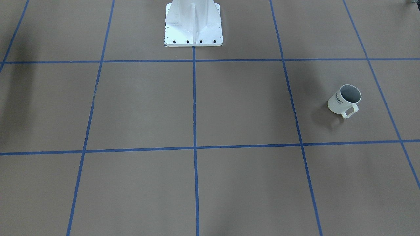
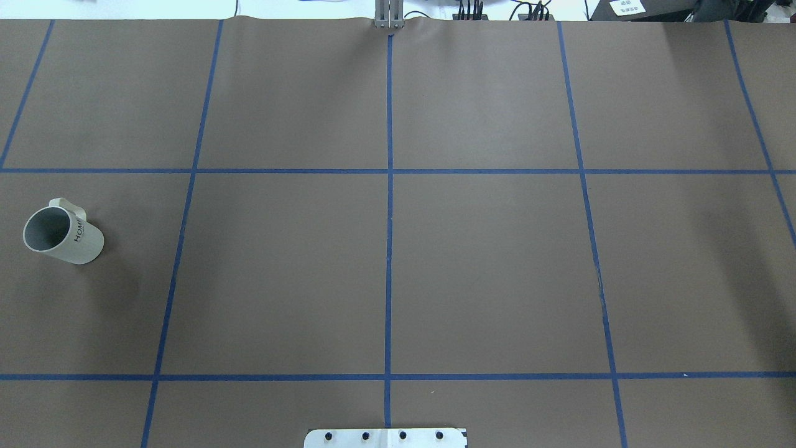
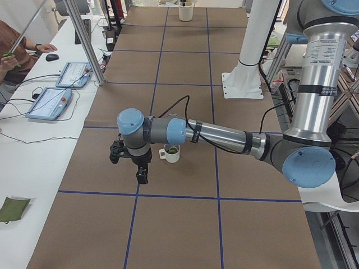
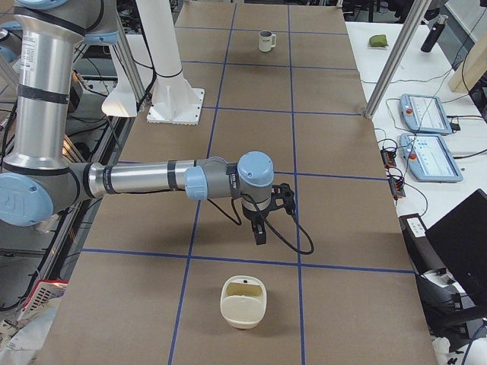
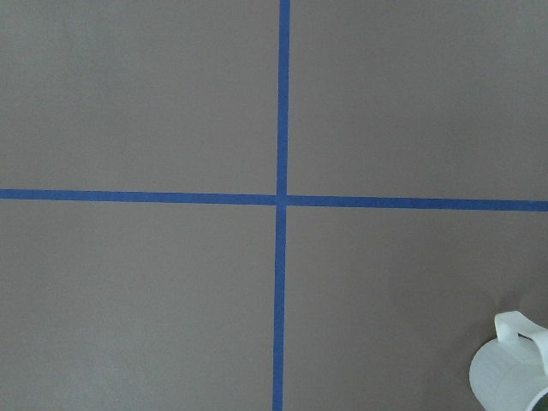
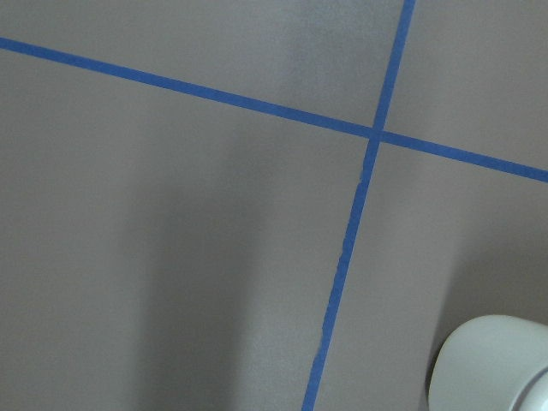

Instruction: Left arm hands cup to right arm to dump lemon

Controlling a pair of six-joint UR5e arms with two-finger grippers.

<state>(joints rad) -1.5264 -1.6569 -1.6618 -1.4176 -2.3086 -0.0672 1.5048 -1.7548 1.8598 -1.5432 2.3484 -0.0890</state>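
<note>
Brown table top (image 2: 485, 261), gridded with blue tape (image 2: 389, 249). White pedestal (image 1: 193, 24) bolted at the middle of one long edge. White bench (image 3: 33, 151) alongside: two tablets (image 3: 49, 103), green cloth (image 3: 12, 205). Aluminium post (image 3: 84, 39) upright.

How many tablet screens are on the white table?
2. Both lie side by side on the white side table: the far teach pendant and the near teach pendant. More could be out of view.

Two arms (image 3: 224, 136) (image 4: 144, 179), one cup (image 2: 62, 233), one container (image 4: 243, 302).
</note>
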